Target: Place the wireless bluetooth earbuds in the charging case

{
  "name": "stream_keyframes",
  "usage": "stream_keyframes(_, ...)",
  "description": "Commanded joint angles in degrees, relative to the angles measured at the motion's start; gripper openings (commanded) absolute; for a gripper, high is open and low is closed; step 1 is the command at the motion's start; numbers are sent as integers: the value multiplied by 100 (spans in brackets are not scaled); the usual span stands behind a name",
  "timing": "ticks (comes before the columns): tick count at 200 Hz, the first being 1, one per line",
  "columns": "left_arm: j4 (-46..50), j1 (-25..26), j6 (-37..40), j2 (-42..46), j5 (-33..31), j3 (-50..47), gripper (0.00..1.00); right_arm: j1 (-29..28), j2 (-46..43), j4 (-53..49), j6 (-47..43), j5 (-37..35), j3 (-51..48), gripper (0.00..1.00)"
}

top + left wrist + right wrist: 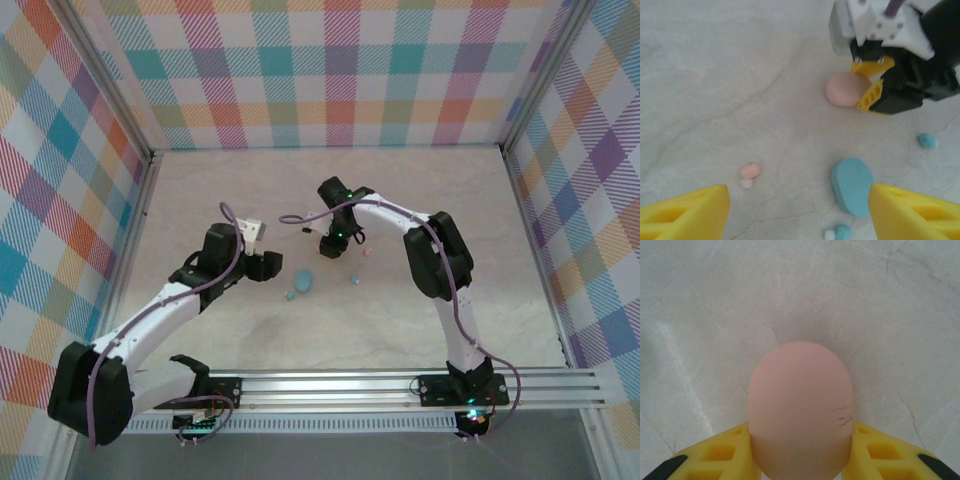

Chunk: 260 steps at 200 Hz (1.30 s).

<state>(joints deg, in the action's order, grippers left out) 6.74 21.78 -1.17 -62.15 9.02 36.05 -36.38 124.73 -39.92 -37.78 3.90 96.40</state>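
Latticed yellow fingers [715, 456] of right tool [867, 80] clasp smooth, egg-shaped pink case [800, 400].

Soft, even, bright light from above. The pale bench [400, 330] carries faint shadows under the arms [180, 310]; a dim halo rings the pink case [800, 405]. Wrist views look slightly blurred.

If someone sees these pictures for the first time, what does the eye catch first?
First, the pink oval case near the middle of the table, pinched by the right end effector. Next, the blue oval case lying flat a little nearer the arm bases, with a tiny pink earbud and blue earbuds scattered around it. Bright checked walls surround everything.
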Motion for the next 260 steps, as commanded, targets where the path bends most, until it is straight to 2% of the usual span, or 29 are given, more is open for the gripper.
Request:
stream_keyframes(1, -548, -111, 285, 341, 584, -185, 75, 21, -553, 83, -177, 111, -111, 31)
stream_keyframes(26, -682, -121, 728, 613, 1161, -309, 76, 26, -963, 14, -184, 234, -214, 29)
stream_keyframes(45, -936, -130, 1474, 922, 2206, -471, 78, 26, -1363, -236, -195, 465, -235, 29)
stream_keyframes(55, -933, -130, 1748, 1050, 2524, -457, 78, 26, -1594, -407, -227, 644, -255, 29)
stream_keyframes(89, -270, -141, 2683, 982, 3399, 123, 78, 4, -2498, -821, -311, 1273, -500, 29)
stream_keyframes(113, 310, -147, 3288, 537, 4012, 750, 77, -111, -3136, -958, -459, 1307, -794, 29)
stream_keyframes(140, 9, -147, 3466, 242, 4169, 1040, 77, -250, -3788, -1107, -652, 1376, -1111, 29)
stream_keyframes(172, -241, -131, 3395, -383, 4676, 1423, 75, -360, -4261, -1217, -860, 1485, -1325, 28)
stream_keyframes(202, -583, 63, 3305, -731, 4842, 1542, 74, -384, -4252, -1327, -885, 1595, -1232, 28)
stream_keyframes(260, -1182, 514, 2917, -928, 4514, 1476, 73, -431, -4080, -1417, -880, 1700, -1061, 27)
